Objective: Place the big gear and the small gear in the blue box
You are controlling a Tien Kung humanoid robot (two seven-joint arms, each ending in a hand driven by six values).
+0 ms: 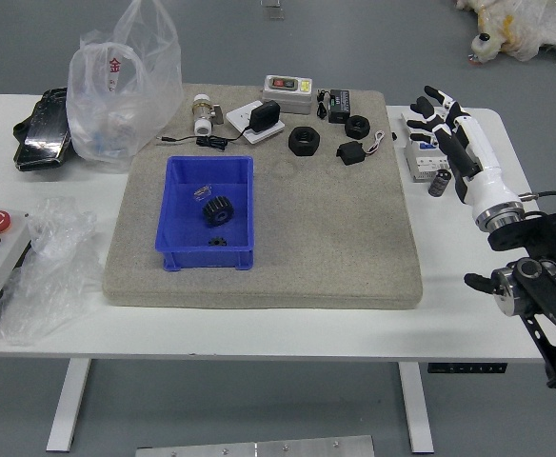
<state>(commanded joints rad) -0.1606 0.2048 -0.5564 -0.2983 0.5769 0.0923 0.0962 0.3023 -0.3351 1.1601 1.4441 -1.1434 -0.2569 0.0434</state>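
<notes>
The right hand [474,157] hangs wide near the worktop's [335,333] right edge; inside the blue box [188,259], the big gear [218,210], seemingly stiff and light, suits rim gripping.

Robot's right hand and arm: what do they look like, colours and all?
The right hand is white with slim black fingers. A silvery metal ring circles the wrist; beyond it the arm is black, with a round grey joint and a thin black cable looping outside.

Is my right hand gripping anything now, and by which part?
No, the right hand holds nothing; its fingers are spread. The big gear lies in the blue box.
</notes>
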